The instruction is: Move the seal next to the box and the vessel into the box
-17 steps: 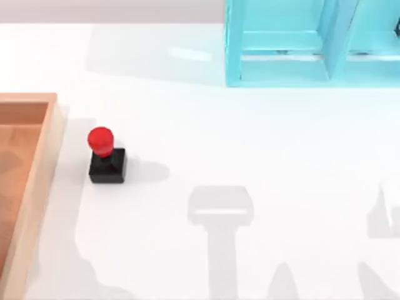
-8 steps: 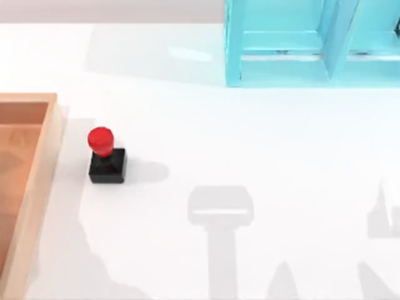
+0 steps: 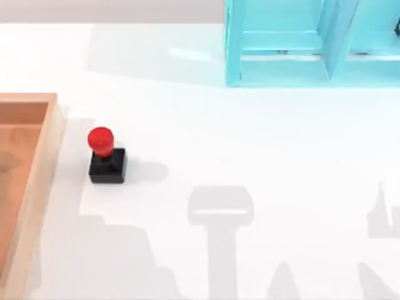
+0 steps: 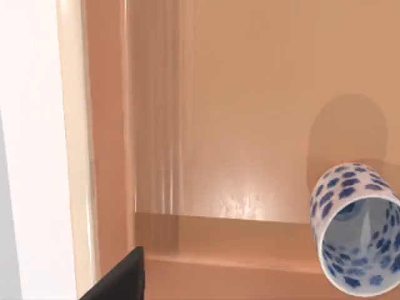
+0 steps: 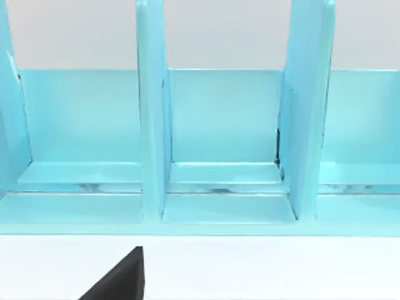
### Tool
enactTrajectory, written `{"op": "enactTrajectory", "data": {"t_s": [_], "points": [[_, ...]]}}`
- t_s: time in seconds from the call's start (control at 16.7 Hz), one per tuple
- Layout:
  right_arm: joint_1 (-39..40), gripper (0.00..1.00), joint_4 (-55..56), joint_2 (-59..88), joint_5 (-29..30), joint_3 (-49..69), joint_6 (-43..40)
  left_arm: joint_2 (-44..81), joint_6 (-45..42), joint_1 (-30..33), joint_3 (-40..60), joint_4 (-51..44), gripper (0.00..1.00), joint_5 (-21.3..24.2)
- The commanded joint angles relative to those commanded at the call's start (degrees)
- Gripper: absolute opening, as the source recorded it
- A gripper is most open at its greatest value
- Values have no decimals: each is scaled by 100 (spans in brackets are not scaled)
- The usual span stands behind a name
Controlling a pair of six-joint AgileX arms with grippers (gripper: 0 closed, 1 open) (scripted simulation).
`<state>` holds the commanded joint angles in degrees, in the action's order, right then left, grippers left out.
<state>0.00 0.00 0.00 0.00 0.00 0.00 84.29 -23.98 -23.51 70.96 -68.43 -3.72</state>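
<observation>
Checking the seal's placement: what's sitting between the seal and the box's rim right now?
Nothing: in the top view, only a bare strip of white table separates the seal from the box rim; they stand apart, not touching.

- The left end effector (image 4: 119, 280) appears in the left wrist view as one dark, wedge-shaped finger tip at the picture's lower edge; whether its fingers are open or closed cannot be told.
- The left wrist camera looks steeply downward, so this arm is held above what lies under it.
- The right end effector (image 5: 119, 278) appears in the right wrist view as a similar dark wedge.
- The right wrist camera looks forward and slantingly down.
</observation>
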Motion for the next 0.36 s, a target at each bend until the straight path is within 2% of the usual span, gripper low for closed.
{"op": "enactTrajectory", "data": {"t_s": [0.18, 0.36], "points": [[0, 100, 0, 0, 0, 0, 0, -91, -45, 21, -19, -706, 100, 263], [0, 100, 0, 0, 0, 0, 0, -160, -49, 51, -128, -900, 100, 373]]}}
